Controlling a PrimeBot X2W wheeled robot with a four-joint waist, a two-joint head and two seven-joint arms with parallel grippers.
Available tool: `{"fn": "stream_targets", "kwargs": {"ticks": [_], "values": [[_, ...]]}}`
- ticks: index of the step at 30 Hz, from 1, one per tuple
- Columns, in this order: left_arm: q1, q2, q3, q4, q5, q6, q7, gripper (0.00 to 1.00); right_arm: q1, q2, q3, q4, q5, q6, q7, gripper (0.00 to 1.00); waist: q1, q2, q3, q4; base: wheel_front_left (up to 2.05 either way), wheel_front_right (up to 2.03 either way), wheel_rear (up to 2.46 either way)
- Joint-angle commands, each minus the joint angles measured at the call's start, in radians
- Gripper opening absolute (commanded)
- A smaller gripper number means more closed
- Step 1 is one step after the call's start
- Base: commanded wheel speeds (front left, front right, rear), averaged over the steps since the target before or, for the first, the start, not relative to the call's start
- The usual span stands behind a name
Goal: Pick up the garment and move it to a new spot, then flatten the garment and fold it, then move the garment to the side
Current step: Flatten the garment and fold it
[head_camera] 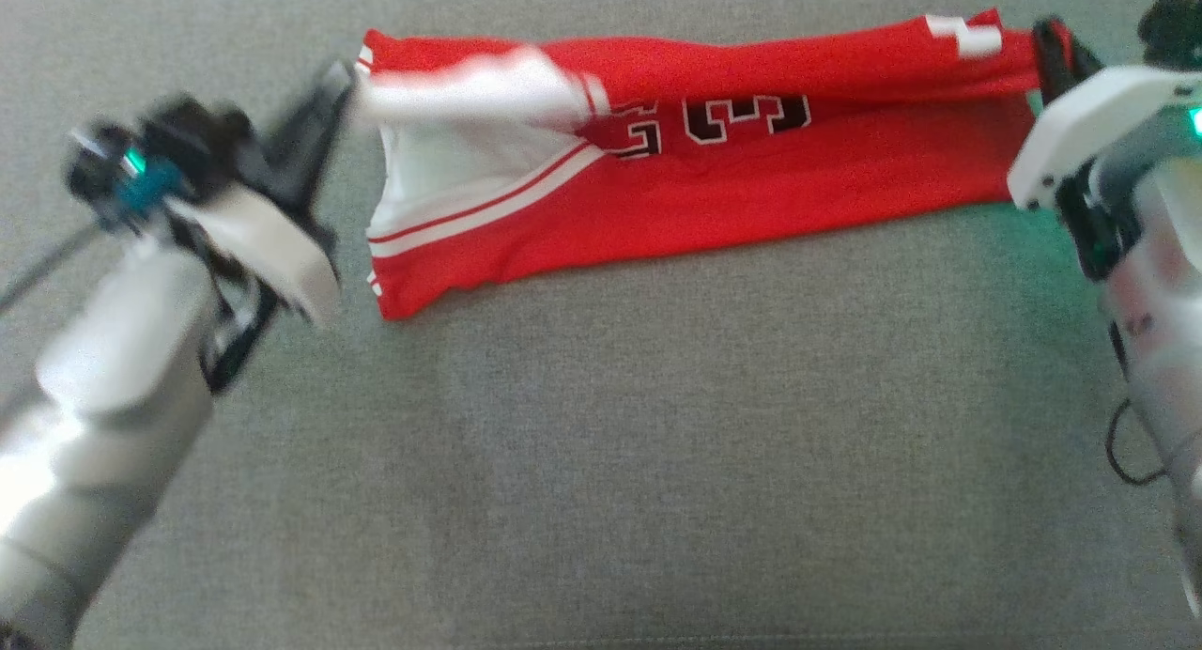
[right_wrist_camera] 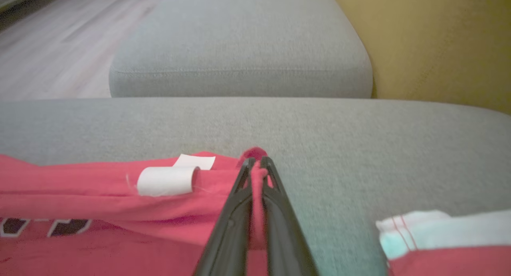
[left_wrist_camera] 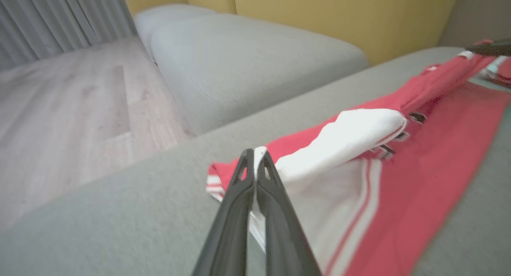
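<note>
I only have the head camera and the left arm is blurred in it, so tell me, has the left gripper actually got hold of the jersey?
Observer: Yes. In the left wrist view the left gripper is shut on a white edge of the jersey.
Operator: And the right one?
Observer: The right wrist view shows the right gripper shut, with red cloth pinched in it.
Operator: What is past the far edge of this surface?
Observer: A second grey cushion sits just beyond it, with wooden floor beside that.
</note>
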Motion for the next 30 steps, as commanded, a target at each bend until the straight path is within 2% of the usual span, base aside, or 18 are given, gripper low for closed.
{"fn": "stream_targets", "kwargs": {"ticks": [1,6,10,16,23,24,25,26,30], "values": [[-0.016,0.056,0.017,-0.038,-0.014,0.002,0.015,0.00,0.015,-0.014,0.026,-0.032,0.021,-0.001,0.015,0.00,0.0001,-0.0001,-0.018,0.008,0.00,0.00,0.00],[0.063,0.116,-0.047,-0.138,-0.082,0.002,0.118,0.00,0.095,-0.075,0.114,-0.089,0.133,-0.001,0.117,0.00,0.0001,-0.0001,-0.048,0.012,0.00,0.00,0.00],[0.095,0.144,-0.057,-0.174,-0.104,0.003,0.146,0.00,0.137,-0.126,0.196,-0.149,0.198,-0.001,0.193,0.00,0.0001,-0.0001,-0.060,0.006,0.00,0.00,0.00],[0.117,0.140,-0.062,-0.174,-0.117,0.015,0.155,0.00,0.154,-0.182,0.286,-0.217,0.260,-0.001,0.247,0.00,0.0001,-0.0001,-0.052,-0.002,0.00,0.00,0.00],[0.130,0.105,-0.080,-0.134,-0.125,0.015,0.152,0.00,0.164,-0.193,0.351,-0.229,0.308,-0.001,0.277,0.00,0.0001,-0.0001,-0.044,-0.010,0.00,0.00,0.00],[0.132,0.099,-0.085,-0.128,-0.128,0.013,0.154,0.00,0.163,-0.196,0.357,-0.226,0.310,-0.001,0.276,0.40,0.0001,-0.0001,-0.045,-0.010,0.00,0.00,0.00],[0.132,0.094,-0.086,-0.122,-0.129,0.013,0.149,0.46,0.161,-0.197,0.357,-0.221,0.314,-0.001,0.269,1.00,0.0001,-0.0001,-0.046,-0.011,0.00,0.00,0.00],[0.131,0.088,-0.084,-0.117,-0.128,0.014,0.137,1.00,0.157,-0.197,0.355,-0.220,0.321,-0.001,0.257,1.00,0.0001,-0.0001,-0.049,-0.011,0.00,0.00,0.00],[0.126,0.050,-0.032,-0.102,-0.156,0.041,0.047,1.00,0.135,-0.160,0.253,-0.208,0.427,-0.001,0.181,1.00,0.0001,-0.0001,-0.072,-0.013,0.00,0.00,0.00]]}}
